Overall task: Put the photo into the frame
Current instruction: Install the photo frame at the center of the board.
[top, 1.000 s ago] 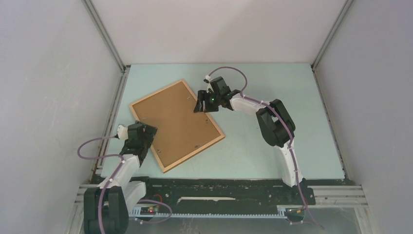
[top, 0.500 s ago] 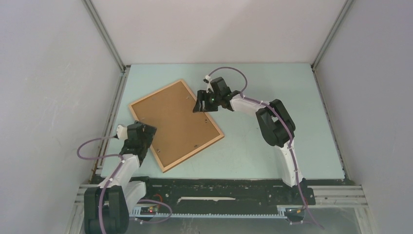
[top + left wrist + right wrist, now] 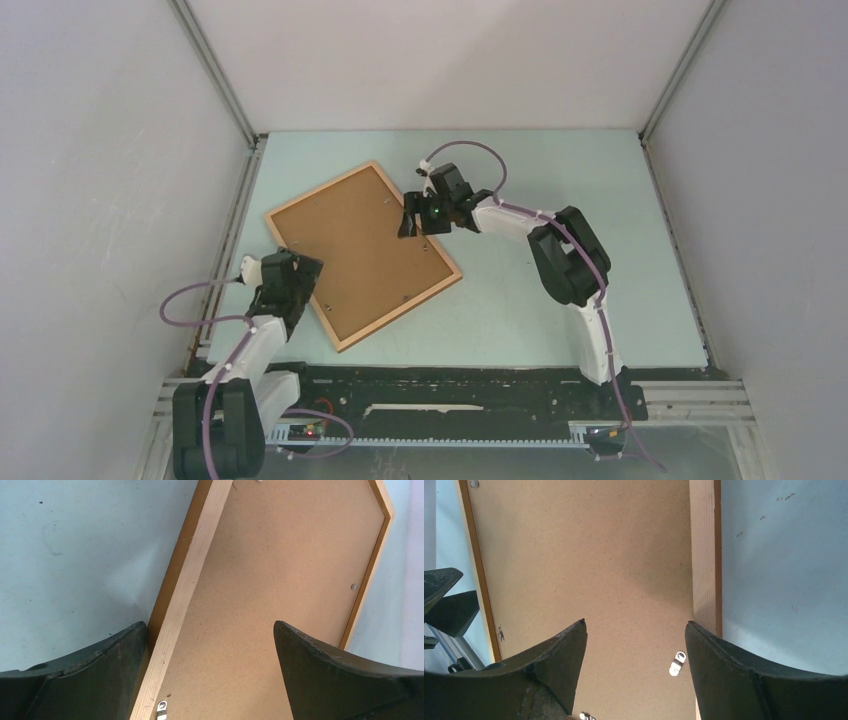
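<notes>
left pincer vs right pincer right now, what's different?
The left pincer is at the frame's near-left long rail; the right pincer is at the opposite far rail. Left pincer's gap spans its rail; right pincer's gap lies over the backing board, one finger over the rail. Left pincer's jaws look wider than right pincer's. Shared: both open, holding nothing.

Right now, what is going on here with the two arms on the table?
Two robot arms are working on a wooden picture frame that lies face down on the table, its brown backing board up. The left gripper is open over the frame's near-left edge. The right gripper is open over the far-right edge, next to a small metal clip. Neither holds anything. The photo is not visible in any view, so I cannot tell whether it is under the board.
</notes>
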### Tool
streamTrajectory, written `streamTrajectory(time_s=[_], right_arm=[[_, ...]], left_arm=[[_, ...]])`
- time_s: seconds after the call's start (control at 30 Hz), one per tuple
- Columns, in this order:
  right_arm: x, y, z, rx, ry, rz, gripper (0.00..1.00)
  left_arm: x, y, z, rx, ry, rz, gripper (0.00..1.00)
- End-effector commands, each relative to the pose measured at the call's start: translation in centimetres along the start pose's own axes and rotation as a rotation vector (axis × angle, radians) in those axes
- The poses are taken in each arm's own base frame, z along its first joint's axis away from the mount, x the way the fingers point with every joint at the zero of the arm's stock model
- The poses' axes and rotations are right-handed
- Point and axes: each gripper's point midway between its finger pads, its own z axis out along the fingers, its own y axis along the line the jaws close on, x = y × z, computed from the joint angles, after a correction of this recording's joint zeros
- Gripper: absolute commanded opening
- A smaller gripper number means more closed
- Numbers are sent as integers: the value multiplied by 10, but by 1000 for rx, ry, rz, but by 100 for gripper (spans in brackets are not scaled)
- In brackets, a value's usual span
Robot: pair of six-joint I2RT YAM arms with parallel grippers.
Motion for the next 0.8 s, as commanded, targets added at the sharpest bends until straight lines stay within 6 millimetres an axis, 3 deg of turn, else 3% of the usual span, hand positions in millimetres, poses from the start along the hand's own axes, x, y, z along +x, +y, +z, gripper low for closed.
streamTrajectory(time_s=[0.0, 0.2, 0.47, 0.67, 0.77], right_arm=[[-22, 17, -18, -3, -81, -46, 81], [-26, 14, -36, 10, -136, -45, 83], [-32, 1, -51, 19, -172, -8, 83], [-35, -39, -61, 146, -182, 53, 83], [-31, -54, -57, 156, -164, 115, 82]], left_arm=[[16, 7, 1, -7, 67, 1, 100], [16, 1, -2, -1, 92, 29, 100], [40, 6, -4, -38, 258, 154, 100], [34, 6, -7, -57, 261, 235, 99], [32, 1, -7, -39, 255, 228, 99]])
